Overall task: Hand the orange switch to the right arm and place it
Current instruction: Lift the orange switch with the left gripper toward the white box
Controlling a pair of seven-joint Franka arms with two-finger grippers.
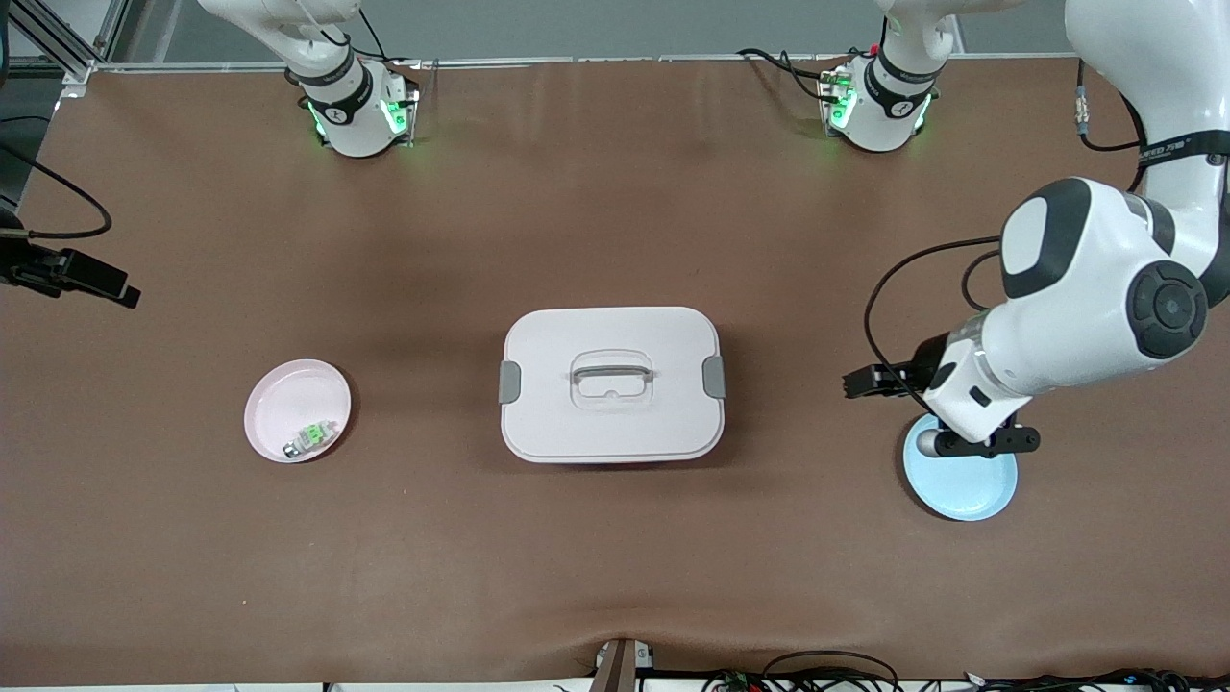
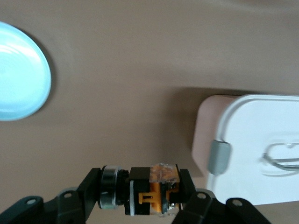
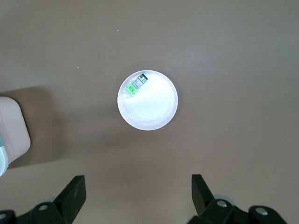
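Observation:
My left gripper [image 2: 142, 190] is shut on the orange switch [image 2: 156, 189], a small black block with an orange face and a silver round end. In the front view the left gripper [image 1: 937, 443] hangs over the edge of the light blue plate [image 1: 966, 485] at the left arm's end of the table. The right arm's base [image 1: 351, 106] stands at the top of the front view, and its hand shows at the left edge. In its wrist view my right gripper [image 3: 138, 193] is open and empty, high over the pink plate [image 3: 154, 109].
A closed white box [image 1: 611, 384] with grey clips and a handle sits mid-table. The pink plate [image 1: 283, 404] toward the right arm's end holds a silver-white part with a green face [image 1: 312, 437]. My black right gripper juts in at that end's table edge.

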